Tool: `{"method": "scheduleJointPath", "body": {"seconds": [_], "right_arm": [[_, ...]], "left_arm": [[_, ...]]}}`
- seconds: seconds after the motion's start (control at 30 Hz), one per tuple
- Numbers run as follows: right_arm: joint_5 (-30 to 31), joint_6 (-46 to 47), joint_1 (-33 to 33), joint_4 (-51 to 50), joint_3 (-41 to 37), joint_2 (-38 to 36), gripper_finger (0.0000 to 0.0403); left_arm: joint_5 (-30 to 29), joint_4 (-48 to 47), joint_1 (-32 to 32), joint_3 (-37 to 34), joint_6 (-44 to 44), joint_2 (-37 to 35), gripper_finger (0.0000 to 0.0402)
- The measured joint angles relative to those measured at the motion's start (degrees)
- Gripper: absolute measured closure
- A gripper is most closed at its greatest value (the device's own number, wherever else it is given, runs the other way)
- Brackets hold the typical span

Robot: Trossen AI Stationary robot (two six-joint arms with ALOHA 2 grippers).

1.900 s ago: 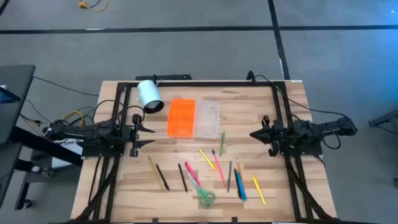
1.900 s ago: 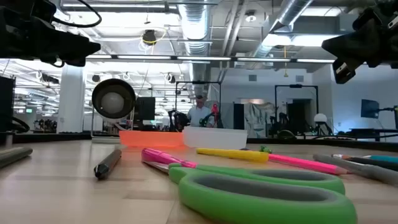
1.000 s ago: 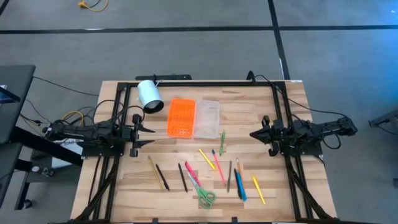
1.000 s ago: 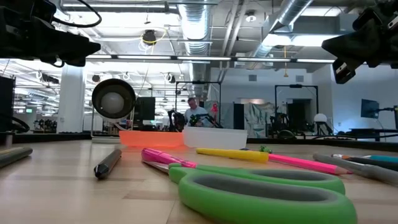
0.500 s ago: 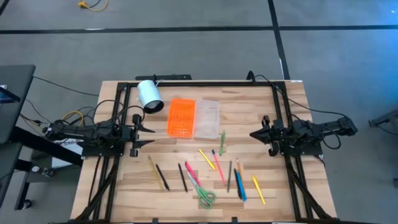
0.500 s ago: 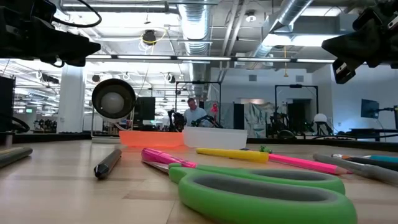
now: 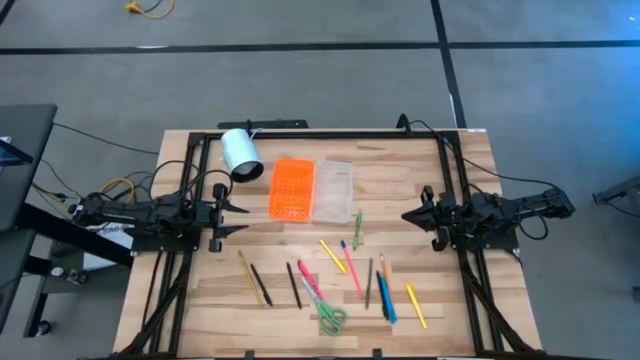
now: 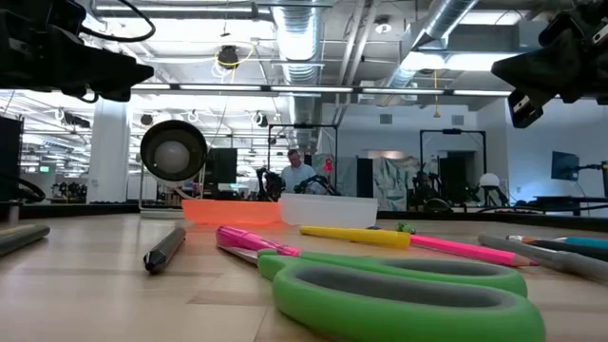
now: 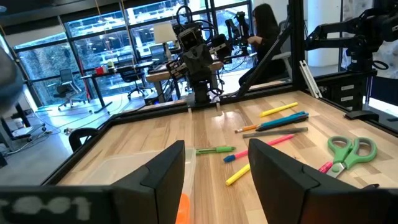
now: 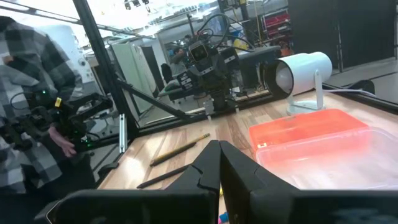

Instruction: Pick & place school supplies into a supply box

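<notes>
No legible txt, labels, brands or nos. anywhere; faint white marks on a blurred dark bar, left wrist view, unreadable.

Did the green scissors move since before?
No. The green scissors lie where they did, near the table's front edge, beside the black pencil.

Grey floor (image 7: pixel 300 90) with dark seam lines around the wooden table (image 7: pixel 400 165), open ceiling with silver ducts (image 8: pixel 294 38) and strip lights, glass partitions (image 9: pixel 93 43), desks, office chairs (image 9: pixel 65 81) behind
</notes>
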Motion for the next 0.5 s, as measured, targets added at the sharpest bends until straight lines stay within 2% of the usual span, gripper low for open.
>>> {"method": "scheduleJointPath", "body": {"seconds": [0.33,0.5], "right_arm": [[0.0,0.0,0.0,0.0,0.0,0.0,0.0403],[0.0,0.0,0.0,0.0,0.0,0.0,0.0403]], "left_arm": [[0.0,0.0,0.0,0.0,0.0,0.0,0.0233],[0.0,0.0,0.0,0.0,-5.4,0.0,0.0233]]}}
